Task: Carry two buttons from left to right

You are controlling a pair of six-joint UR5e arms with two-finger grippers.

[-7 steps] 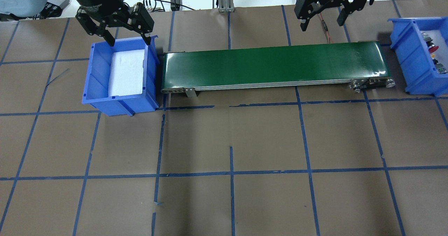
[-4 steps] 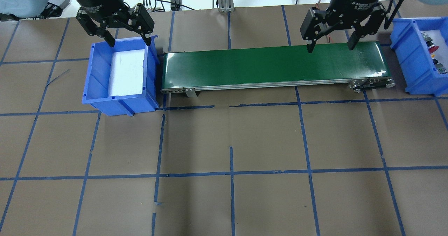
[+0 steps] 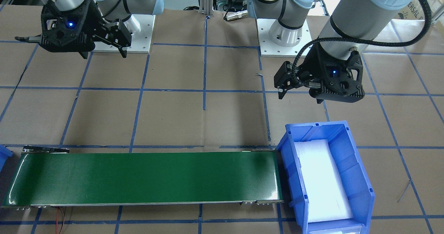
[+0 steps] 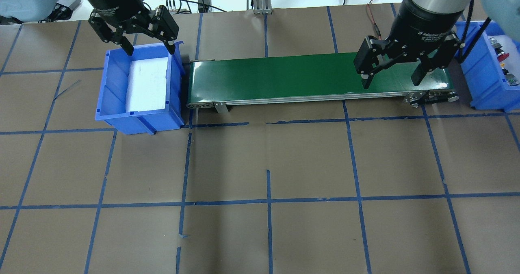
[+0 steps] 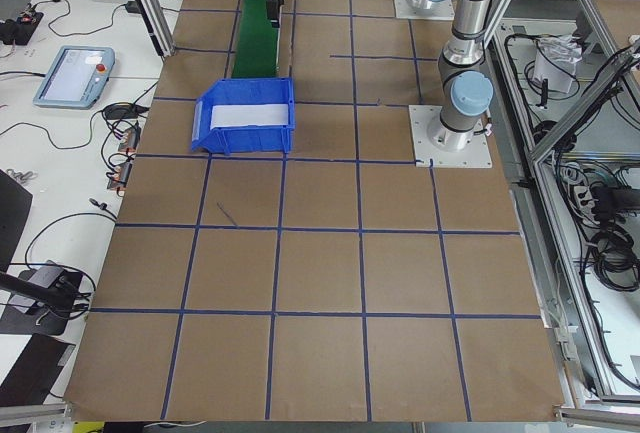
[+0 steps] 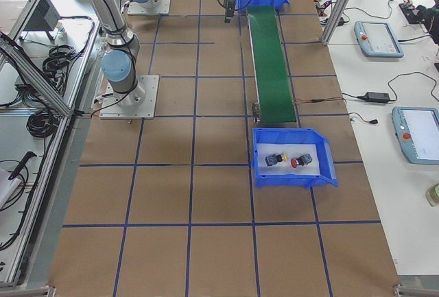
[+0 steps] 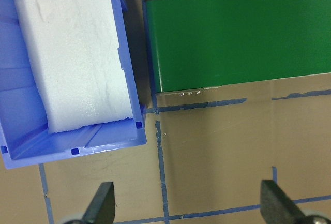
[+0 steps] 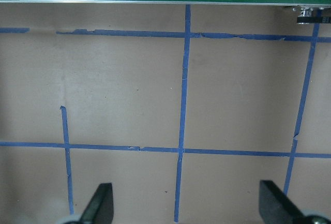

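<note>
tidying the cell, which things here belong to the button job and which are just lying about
Job: yellow button, red button, blue bin holding them, foam-lined blue bin, green conveyor.
Lying about: teach pendant, power adapter.

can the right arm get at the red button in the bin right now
Probably yes. The right gripper hangs open high over the table, well away from the blue bin, whose top is open; the red button lies uncovered inside, apart from the yellow button.
</note>
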